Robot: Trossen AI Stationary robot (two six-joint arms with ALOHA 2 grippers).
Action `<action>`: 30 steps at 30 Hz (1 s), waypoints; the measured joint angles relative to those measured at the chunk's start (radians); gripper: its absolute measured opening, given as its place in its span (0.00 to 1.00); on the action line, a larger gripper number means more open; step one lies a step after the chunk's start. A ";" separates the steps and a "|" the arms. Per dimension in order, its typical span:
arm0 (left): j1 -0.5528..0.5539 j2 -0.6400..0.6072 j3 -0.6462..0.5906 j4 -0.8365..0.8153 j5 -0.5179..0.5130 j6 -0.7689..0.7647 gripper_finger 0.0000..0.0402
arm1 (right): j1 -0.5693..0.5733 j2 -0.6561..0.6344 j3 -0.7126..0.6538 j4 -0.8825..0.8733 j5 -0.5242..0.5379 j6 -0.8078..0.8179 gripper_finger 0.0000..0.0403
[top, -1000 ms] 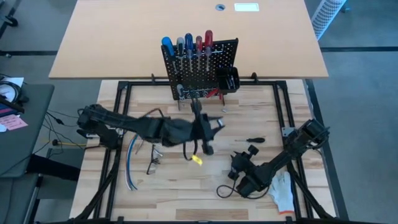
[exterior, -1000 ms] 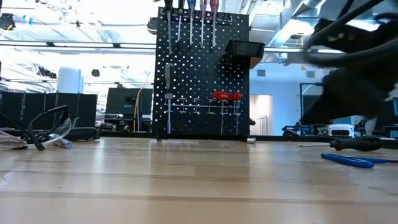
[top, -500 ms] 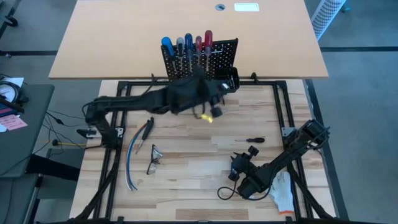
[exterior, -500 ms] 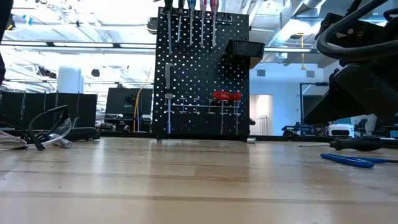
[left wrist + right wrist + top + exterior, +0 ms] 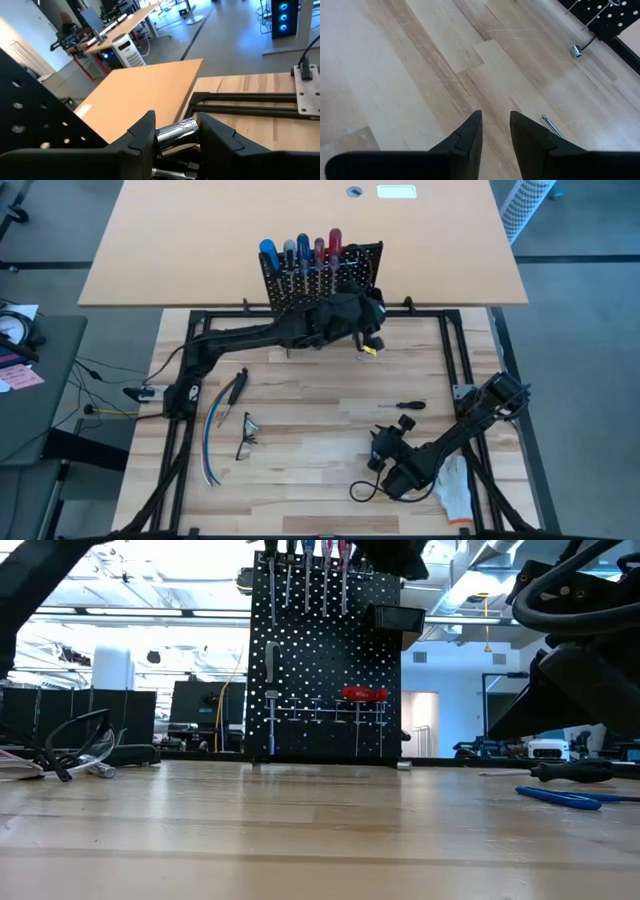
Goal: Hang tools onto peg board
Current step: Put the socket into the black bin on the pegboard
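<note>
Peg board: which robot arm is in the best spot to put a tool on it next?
Left. The left gripper is right at the peg board by the small bin, holding a shiny metal bit. The right gripper is empty, low over the table.

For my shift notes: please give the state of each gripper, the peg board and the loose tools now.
left gripper: shut on a shiny metal bit, up at the peg board
right gripper: open, empty, over the table
peg board: upright, screwdrivers hanging
black screwdriver: lying on table
</note>
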 joint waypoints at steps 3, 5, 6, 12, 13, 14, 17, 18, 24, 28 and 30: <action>0.009 0.024 0.003 0.000 0.000 -0.003 0.27 | 0.009 0.000 0.000 0.002 -0.001 0.000 0.27; 0.014 0.032 0.003 -0.010 0.000 -0.015 0.27 | 0.010 0.000 0.000 0.003 -0.003 0.000 0.27; 0.017 0.032 0.002 -0.016 0.000 -0.018 0.27 | 0.010 0.000 0.000 0.003 -0.003 0.000 0.27; 0.025 0.027 -0.001 -0.025 0.000 -0.038 0.34 | 0.007 0.000 0.000 0.002 -0.003 0.000 0.27; 0.026 0.028 -0.003 -0.032 0.000 -0.037 0.34 | 0.008 0.000 0.000 0.002 -0.003 0.000 0.27; 0.026 0.029 -0.003 -0.037 0.000 -0.037 0.34 | 0.008 0.000 0.000 0.002 -0.003 0.000 0.27; 0.026 0.029 -0.003 -0.049 0.002 -0.037 0.33 | 0.008 0.000 0.000 0.003 -0.003 0.000 0.27; 0.026 0.029 -0.003 -0.052 0.004 -0.039 0.33 | 0.008 0.000 0.000 0.002 -0.003 0.000 0.27; 0.025 0.029 -0.003 -0.071 0.005 -0.037 0.34 | 0.008 0.000 0.000 0.003 -0.003 -0.001 0.27; 0.025 0.029 -0.003 -0.077 0.005 -0.045 0.35 | 0.008 0.000 0.000 0.002 -0.003 -0.001 0.27; 0.025 0.029 -0.003 -0.078 0.005 -0.051 0.35 | 0.008 0.000 0.000 0.003 -0.003 -0.001 0.27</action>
